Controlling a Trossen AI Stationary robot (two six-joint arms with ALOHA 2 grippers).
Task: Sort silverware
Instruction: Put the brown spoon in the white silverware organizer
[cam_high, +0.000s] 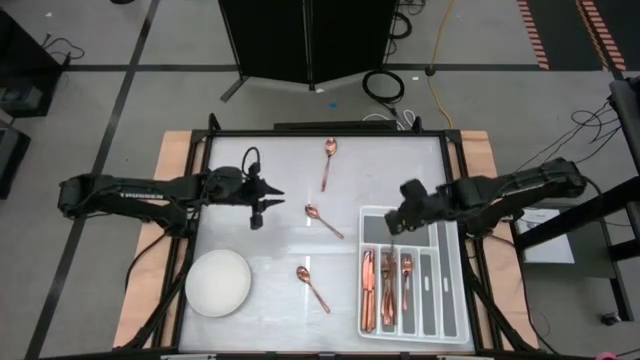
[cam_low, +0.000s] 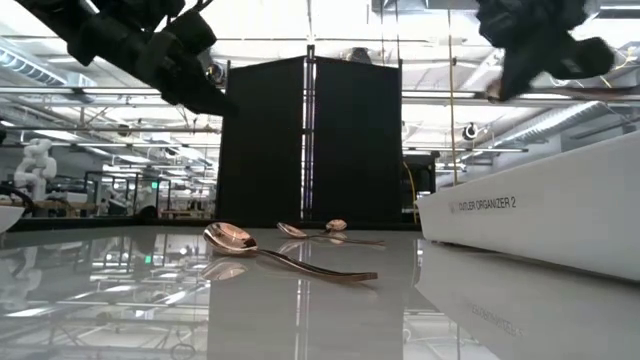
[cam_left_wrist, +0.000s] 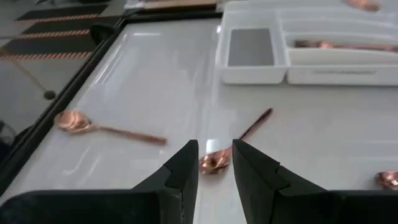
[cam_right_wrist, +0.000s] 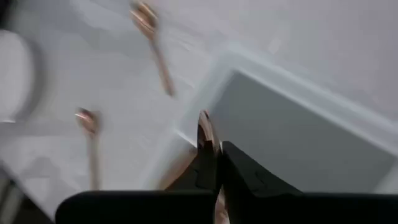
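High view: the right hand (cam_high: 398, 222) hovers over the tray's (cam_high: 451, 325) top end, three spoons (cam_high: 322, 220) lying loose on the counter (cam_high: 270, 180); left hand (cam_high: 258, 208) released beside the middle one.

Right wrist view: right hand clenched on a copper piece (cam_right_wrist: 206, 132) above a compartment; a tilted release could drop it outside.

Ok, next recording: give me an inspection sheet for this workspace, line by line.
Surface: glossy white tabletop, dark frame.
Job's things: three slim copper spoons loose, far, middle, near; more copper silverware in the white divided cutlery tray.
Clutter: white round bowl.
Grippers: left gripper open, left of the middle spoon; right gripper shut on a copper piece, over the tray's far end.
Cables: black coil and yellow cord on the floor.
Surroundings: black panel, workshop beyond.
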